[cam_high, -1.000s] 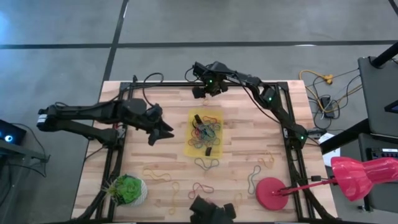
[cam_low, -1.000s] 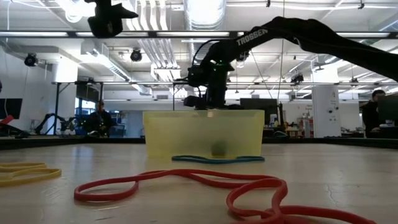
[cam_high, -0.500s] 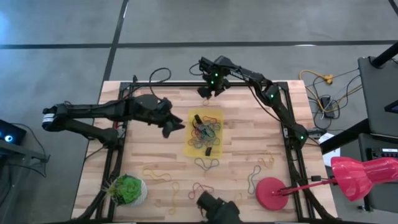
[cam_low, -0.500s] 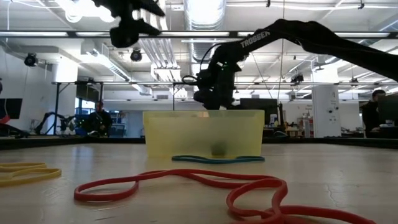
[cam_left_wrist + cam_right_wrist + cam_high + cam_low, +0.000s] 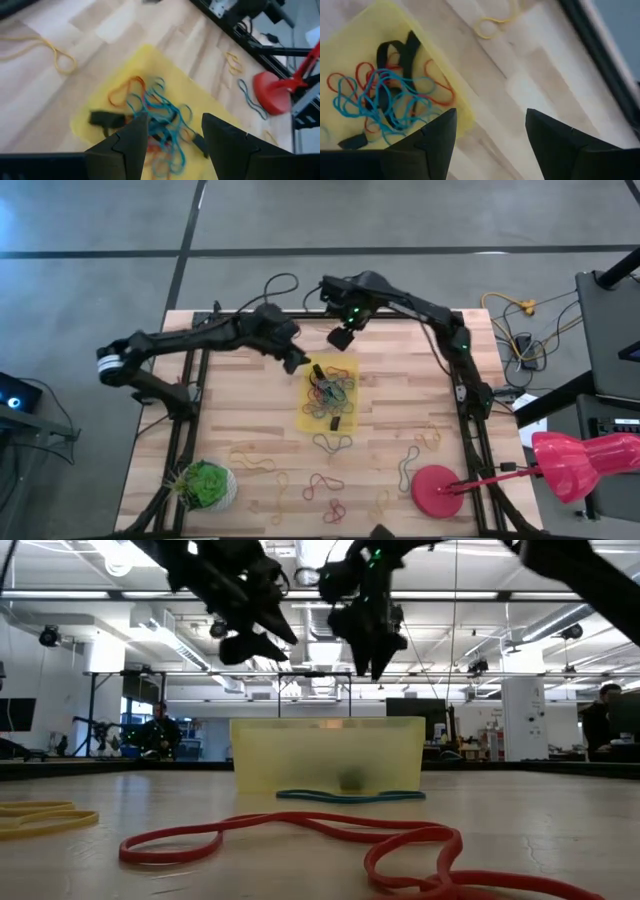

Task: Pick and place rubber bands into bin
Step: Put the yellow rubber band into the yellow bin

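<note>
The bin (image 5: 329,393) is sitting near the middle of the wooden table (image 5: 240,420), a shallow translucent yellow tray holding a tangle of rubber bands (image 5: 331,391) in blue, red, green and black, along with a few small dark blocks (image 5: 335,423). In the left wrist view the same tangle (image 5: 152,111) is lying inside the yellow tray (image 5: 95,120), and in the right wrist view the blue and red loops (image 5: 380,95) are showing near one corner of it (image 5: 462,117). More bands are lying loose on the wood on the side of the bin nearer the green plant ball (image 5: 207,483) and the red disc (image 5: 436,490): a blue-grey one (image 5: 332,443) just beside the bin, yellow ones (image 5: 252,461) and red ones (image 5: 322,483) farther off. From the low view a red band (image 5: 330,840) is sprawling in the foreground, with a teal one (image 5: 350,796) against the bin's wall (image 5: 327,754). The left gripper (image 5: 296,360) is hovering above the bin's far left corner, its fingers (image 5: 131,145) spread apart and holding nothing. The right gripper (image 5: 340,338) is hanging just beyond the bin's far edge, its fingers (image 5: 434,139) also spread wide and empty. Both are showing high above the bin in the low view.
</note>
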Action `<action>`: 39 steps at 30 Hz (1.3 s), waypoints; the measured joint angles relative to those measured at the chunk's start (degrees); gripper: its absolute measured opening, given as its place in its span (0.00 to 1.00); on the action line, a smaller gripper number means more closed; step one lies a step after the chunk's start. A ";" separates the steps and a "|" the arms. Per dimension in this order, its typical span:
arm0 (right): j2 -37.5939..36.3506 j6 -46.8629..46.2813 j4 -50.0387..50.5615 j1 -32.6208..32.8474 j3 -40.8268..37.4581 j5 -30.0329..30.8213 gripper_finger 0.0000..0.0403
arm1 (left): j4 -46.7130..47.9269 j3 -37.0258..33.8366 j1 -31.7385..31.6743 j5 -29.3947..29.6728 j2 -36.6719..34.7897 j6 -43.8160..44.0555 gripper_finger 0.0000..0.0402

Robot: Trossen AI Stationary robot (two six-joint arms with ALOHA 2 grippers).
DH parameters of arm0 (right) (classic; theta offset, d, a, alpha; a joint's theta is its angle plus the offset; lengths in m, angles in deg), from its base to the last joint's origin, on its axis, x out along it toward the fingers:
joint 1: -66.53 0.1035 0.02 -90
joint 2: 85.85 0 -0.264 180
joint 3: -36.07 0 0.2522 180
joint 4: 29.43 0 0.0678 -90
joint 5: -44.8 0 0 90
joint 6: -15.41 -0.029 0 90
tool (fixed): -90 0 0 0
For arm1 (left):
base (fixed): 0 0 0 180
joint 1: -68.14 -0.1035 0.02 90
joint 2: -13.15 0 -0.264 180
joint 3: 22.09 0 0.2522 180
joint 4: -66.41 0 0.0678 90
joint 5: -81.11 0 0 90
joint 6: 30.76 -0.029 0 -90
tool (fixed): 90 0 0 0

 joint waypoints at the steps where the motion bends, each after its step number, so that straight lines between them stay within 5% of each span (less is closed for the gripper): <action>1: -1.79 -0.32 -0.03 -0.11 -1.00 0.61 0.56 | 0.08 1.25 -0.97 -0.43 1.65 -1.51 0.42; 7: -13.16 -1.12 -1.49 0.22 -11.56 3.26 0.56 | 2.30 9.15 -4.60 -1.11 11.58 -18.77 0.42; 16: -29.39 -10.31 -8.94 2.99 -32.70 3.50 0.56 | 22.13 27.12 -9.30 -1.22 28.46 -39.16 0.42; 21: -35.91 -16.43 -15.28 4.81 -42.17 3.50 0.56 | 30.54 36.65 -12.53 -0.61 36.63 -40.65 0.42; 31: -41.16 -20.65 -19.84 5.76 -49.99 3.81 0.56 | 30.39 46.95 -14.34 9.16 42.74 -48.95 0.42; 36: -39.77 -24.78 -26.29 5.36 -50.14 5.30 0.56 | 33.60 47.88 -14.42 9.37 43.11 -41.72 0.42; 39: -36.90 -25.85 -32.53 3.61 -50.14 0.79 0.56 | 38.89 46.93 -14.09 8.80 41.34 -37.39 0.42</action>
